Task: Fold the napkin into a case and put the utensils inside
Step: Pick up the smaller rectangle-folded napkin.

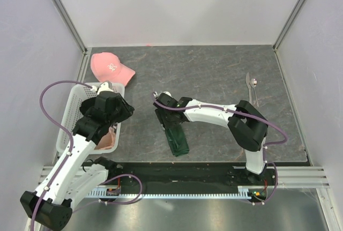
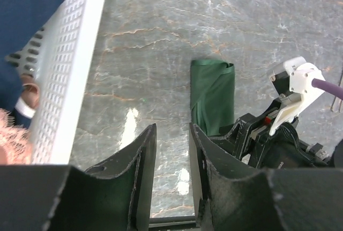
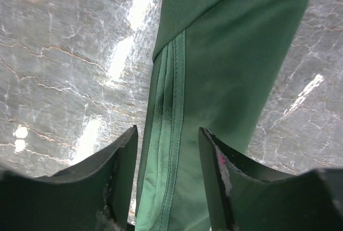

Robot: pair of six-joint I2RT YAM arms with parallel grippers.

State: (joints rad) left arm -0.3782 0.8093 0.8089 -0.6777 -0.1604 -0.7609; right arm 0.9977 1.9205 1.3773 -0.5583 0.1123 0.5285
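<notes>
Right pincer [image 3: 167, 132] over folded napkin [image 3: 230, 70]

Bright, even light — white glare on tabletop [image 3: 120, 57]

Dark green napkin [image 1: 178, 141], pink cap [image 1: 110, 66]

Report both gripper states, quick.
Left gripper: open, holding nothing.
Right gripper: open, fingers either side of the folded napkin, not shut on it.
</notes>
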